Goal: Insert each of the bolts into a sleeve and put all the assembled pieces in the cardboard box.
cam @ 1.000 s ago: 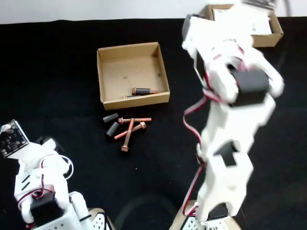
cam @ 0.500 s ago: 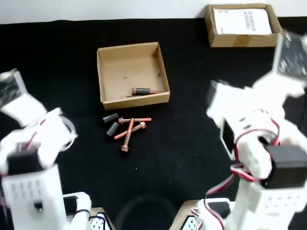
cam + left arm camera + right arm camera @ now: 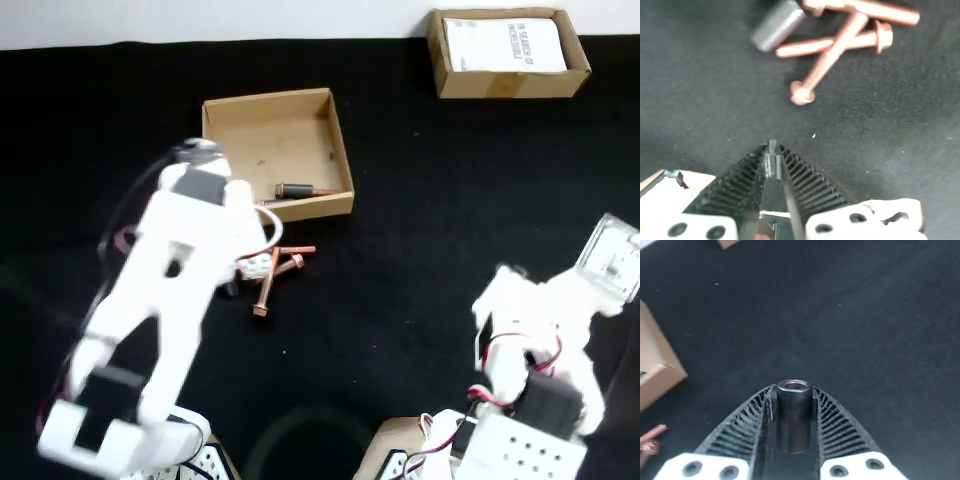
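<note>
Copper bolts: 3 loose on the black cloth, crossed in a small heap just in front of the cardboard box.
Loose sleeves: 2, dark, lie right beside the heap.
Left gripper: jaws closed tip to tip, nothing btwn them; hangs above the cloth just short of the heap.
Right gripper: jaws clamped on the held sleeve, open end toward the fingertips; well apart from the heap.
Box contents: 2 pieces by the near wall, one partly hidden behind it.
Step, as I judge it: left takes a bolt & feeds it into the held sleeve.
Doing it well: open the jaws before going down. Pick the diagonal bolt, which looks to lie on top, so it prob. lifts w/o dragging the other 2. Grip near the head, shank sticking out free. Line shank up w/ the bore, then push slowly.
Risk: closed jaws would only shove the heap.
</note>
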`<act>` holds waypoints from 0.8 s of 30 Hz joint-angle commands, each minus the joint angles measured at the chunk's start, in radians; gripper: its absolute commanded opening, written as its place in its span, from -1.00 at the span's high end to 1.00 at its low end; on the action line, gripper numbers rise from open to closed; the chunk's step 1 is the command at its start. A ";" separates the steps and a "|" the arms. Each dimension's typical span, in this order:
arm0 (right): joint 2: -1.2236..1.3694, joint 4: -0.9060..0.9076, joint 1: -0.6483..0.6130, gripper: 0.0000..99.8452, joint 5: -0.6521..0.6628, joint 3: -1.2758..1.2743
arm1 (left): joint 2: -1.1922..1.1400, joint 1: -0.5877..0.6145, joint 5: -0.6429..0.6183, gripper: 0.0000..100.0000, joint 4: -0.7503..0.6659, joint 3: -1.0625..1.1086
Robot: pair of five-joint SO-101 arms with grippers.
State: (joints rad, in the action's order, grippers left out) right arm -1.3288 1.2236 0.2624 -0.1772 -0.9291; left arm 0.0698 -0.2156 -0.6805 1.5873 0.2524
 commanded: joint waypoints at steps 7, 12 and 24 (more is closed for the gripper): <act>-0.176 -0.090 0.104 0.99 0.098 -0.166 | -0.375 -0.134 -0.066 0.98 0.003 -0.262; -0.202 -0.094 0.117 0.99 0.115 -0.177 | -0.518 -0.148 -0.066 0.98 0.003 -0.378; -0.199 -0.096 0.110 0.99 0.115 -0.173 | -0.581 -0.127 -0.055 0.98 0.101 -0.507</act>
State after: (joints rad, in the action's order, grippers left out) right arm -1.5190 1.1515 0.3682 -0.0698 -1.1086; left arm -0.5178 -0.3506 -0.7403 1.6640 -0.2432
